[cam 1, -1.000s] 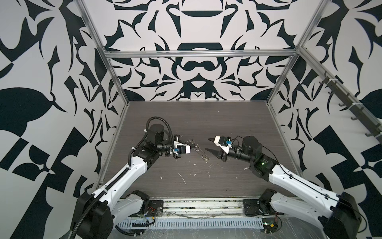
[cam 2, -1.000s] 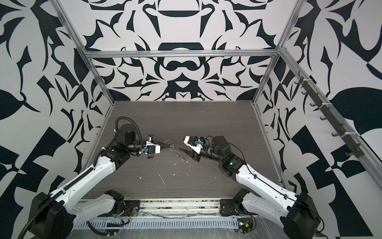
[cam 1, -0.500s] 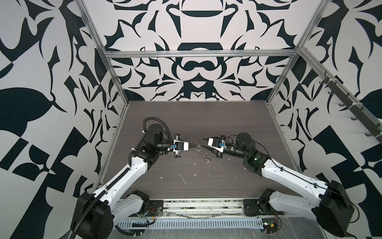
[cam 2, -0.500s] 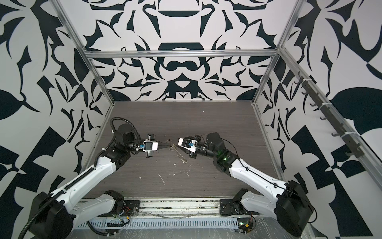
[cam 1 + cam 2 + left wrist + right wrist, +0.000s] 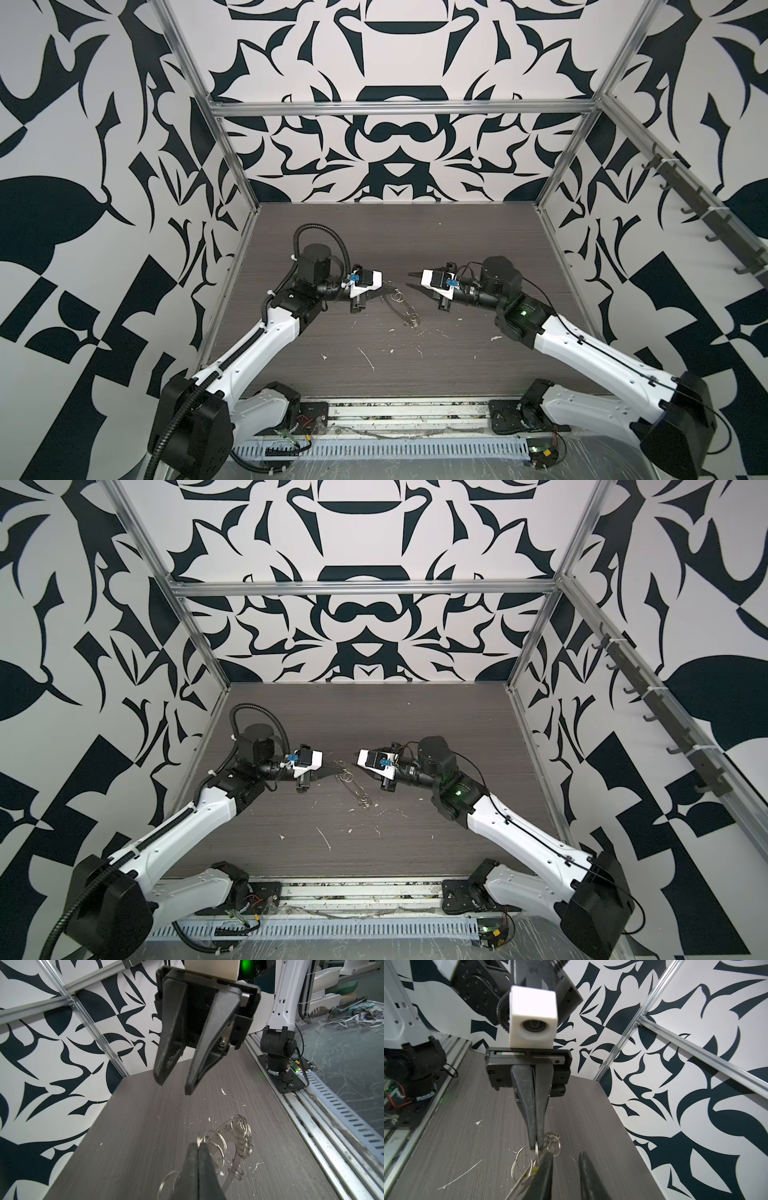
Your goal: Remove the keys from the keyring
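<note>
1. The table [image 5: 457,249] is used only as a work surface. White flecks are scattered on it, and no container is seen, so nothing is held in one.
2. The left gripper [image 5: 198,1151] is clenched on the rim of the keyring [image 5: 232,1168], which is thereby steadied between the arms and offered to the other arm.
3. The right gripper [image 5: 173,1087] is held near it, jaws parted and nothing between them; it is judged to be lined up for a pinch.
4. The keyring is seen hanging from the left fingertips. Whether its low end touches the table cannot be told.
5. The split rings [image 5: 551,1142] are left dangling from its rim.
6. The key [image 5: 532,1170] is glimpsed only as a yellowish sliver among the loops, just beside a right finger.
</note>
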Controlling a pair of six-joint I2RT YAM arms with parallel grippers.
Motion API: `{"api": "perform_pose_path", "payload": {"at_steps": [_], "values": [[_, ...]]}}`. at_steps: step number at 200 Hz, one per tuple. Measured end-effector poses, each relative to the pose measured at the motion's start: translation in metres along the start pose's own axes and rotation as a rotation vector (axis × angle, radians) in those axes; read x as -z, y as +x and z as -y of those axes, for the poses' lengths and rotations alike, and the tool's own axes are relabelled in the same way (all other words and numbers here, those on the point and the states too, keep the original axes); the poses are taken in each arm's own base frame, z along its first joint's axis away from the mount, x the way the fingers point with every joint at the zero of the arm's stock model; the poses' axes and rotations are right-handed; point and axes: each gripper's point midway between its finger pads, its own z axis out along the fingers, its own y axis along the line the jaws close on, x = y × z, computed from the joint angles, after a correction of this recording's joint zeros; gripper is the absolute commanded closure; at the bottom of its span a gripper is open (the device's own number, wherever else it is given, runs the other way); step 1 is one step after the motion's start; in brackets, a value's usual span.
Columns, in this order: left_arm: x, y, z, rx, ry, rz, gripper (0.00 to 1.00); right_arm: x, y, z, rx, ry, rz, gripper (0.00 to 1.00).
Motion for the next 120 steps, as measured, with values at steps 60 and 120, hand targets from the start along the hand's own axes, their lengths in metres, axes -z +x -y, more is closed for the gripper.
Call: {"api": "perform_pose_path", "payload": {"at_steps": [60,120], "values": [[-0.001,0.007,0.003,0.038,0.024,-0.037,1.00,-0.020,0.019,-0.009,-0.143,-0.123,-0.095,0.79],[0.000,0.012,0.006,0.047,0.031,-0.055,1.00,-0.022,0.029,-0.019,-0.215,-0.176,-0.141,0.72]]}}
